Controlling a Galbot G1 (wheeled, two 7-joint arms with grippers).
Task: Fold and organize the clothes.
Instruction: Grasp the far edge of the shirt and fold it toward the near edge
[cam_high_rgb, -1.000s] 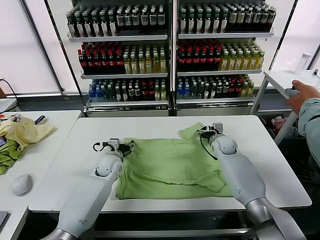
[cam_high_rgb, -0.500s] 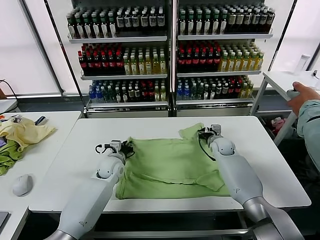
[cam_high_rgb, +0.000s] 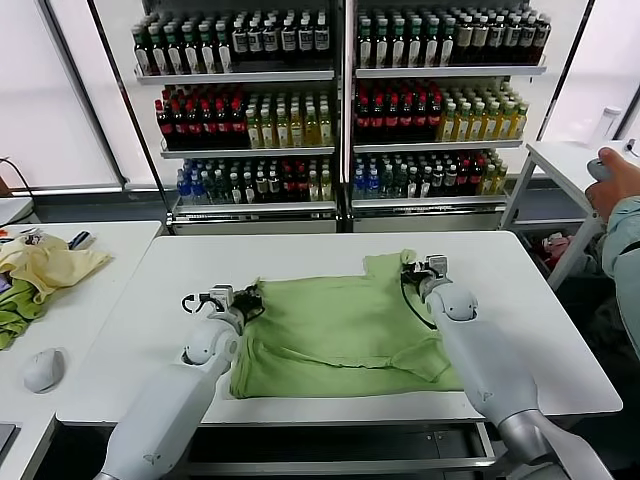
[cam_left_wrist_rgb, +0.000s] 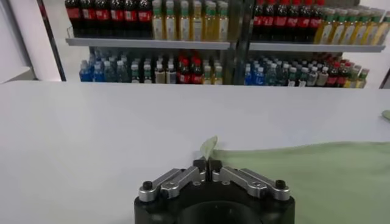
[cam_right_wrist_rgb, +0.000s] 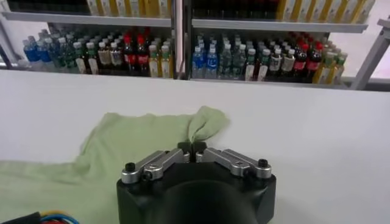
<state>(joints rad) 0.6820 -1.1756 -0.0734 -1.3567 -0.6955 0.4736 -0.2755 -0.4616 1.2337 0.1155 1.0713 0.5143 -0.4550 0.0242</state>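
Green shirt (cam_high_rgb: 340, 330), pinched corners puckered.

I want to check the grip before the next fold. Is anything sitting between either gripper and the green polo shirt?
Nothing visible. The left gripper has its jaws shut on an edge of the polo shirt, and the right gripper is shut on another edge at the far side. The table around the shirt is bare.

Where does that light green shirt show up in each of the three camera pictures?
Head view: the light green shirt lies mid-table, between both pincers.
Left wrist view: shirt spreads beside the left pincer, which pinches its edge.
Right wrist view: shirt lies under the right pincer.
Shared landmark: the bottle shelves.
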